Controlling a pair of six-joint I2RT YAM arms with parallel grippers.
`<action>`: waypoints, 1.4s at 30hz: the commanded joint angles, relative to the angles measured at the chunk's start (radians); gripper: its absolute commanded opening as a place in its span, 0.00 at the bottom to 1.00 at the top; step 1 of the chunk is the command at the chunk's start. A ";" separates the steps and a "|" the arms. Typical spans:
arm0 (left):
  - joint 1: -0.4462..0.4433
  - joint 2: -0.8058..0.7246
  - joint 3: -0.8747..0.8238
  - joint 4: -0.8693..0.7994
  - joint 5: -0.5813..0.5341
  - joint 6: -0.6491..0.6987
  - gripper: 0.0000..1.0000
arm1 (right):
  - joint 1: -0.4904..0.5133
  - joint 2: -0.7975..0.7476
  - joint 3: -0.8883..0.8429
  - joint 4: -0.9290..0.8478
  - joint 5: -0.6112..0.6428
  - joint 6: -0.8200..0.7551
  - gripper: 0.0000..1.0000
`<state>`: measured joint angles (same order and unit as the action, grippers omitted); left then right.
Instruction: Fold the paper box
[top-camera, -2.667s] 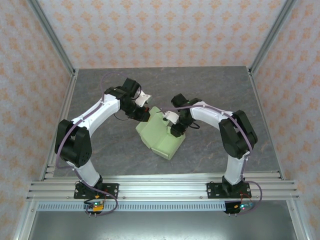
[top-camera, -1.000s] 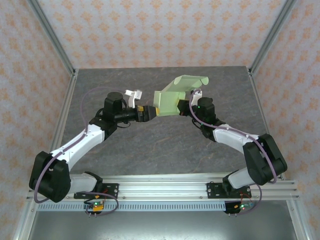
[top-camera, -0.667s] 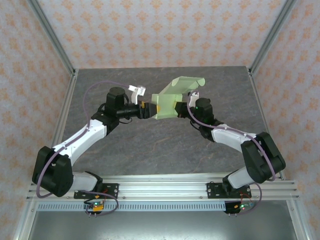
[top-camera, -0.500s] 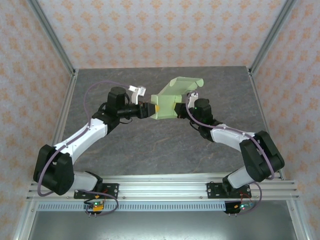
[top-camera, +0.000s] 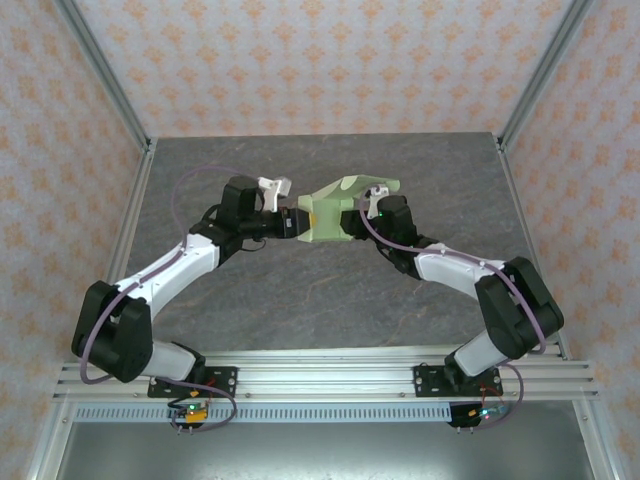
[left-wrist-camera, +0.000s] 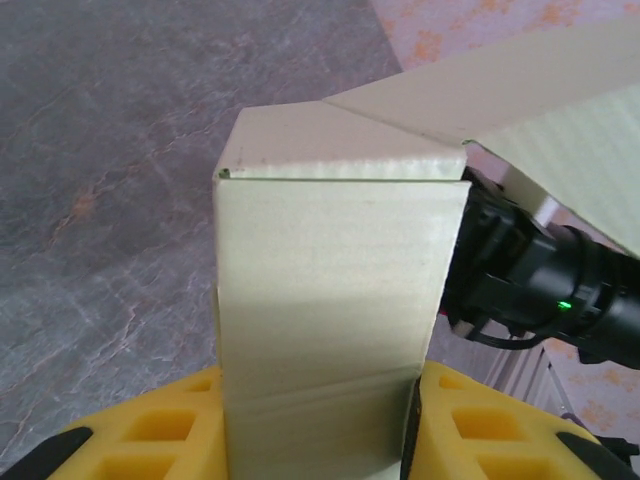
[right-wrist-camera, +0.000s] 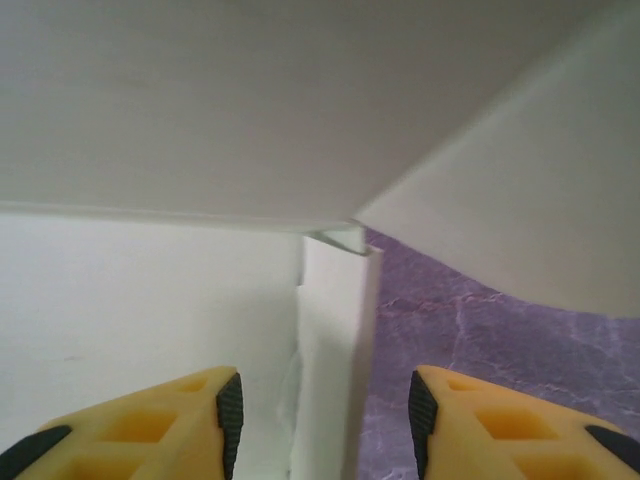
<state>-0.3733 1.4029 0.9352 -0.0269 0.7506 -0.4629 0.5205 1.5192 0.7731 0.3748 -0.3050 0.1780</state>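
The box (top-camera: 333, 208), pale green card, is up off the tabletop (top-camera: 300, 300), held in the air between the two arms toward the back middle of the cell. It is partly formed, with a squared body whose far end is open, the card there leaning off to the right. The left tool (top-camera: 297, 222) meets the box's left end and the right tool (top-camera: 357, 224) comes in at its right side.

From the left wrist, the box (left-wrist-camera: 330, 300) stands straight ahead as an upright face with a crisp fold along its top edge. More card slopes away behind it to the right. The left tool (left-wrist-camera: 320, 445) is pinching it, with its yellow fingers (left-wrist-camera: 150, 435) tight against the two side edges of that face. Just past the box on the right is the right arm (left-wrist-camera: 560, 295), black, with a small green light lit. Grey marbled tabletop lies beyond on the left.

From the right wrist, the card spreads close overhead. The right tool (right-wrist-camera: 325, 420) has its yellow fingers (right-wrist-camera: 150, 425) standing apart, with a narrow upright edge of the box (right-wrist-camera: 335, 330) between them. There is a gap between that edge and the finger on the right, and I cannot tell whether the tool is bearing on the card. A patch of tabletop (right-wrist-camera: 480, 335) shows to the right, under the card.
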 joint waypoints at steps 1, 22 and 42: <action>-0.007 0.004 0.036 -0.009 -0.025 -0.010 0.23 | -0.020 -0.047 0.021 -0.014 -0.100 -0.034 0.49; -0.007 -0.039 0.044 0.046 0.063 -0.097 0.22 | -0.049 0.057 0.081 -0.073 -0.134 0.052 0.34; -0.008 -0.043 0.077 0.065 0.114 -0.118 0.21 | -0.057 0.044 0.079 -0.088 -0.122 0.048 0.29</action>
<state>-0.3733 1.3808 0.9737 -0.0254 0.8028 -0.5770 0.4683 1.5658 0.8276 0.3099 -0.4454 0.2501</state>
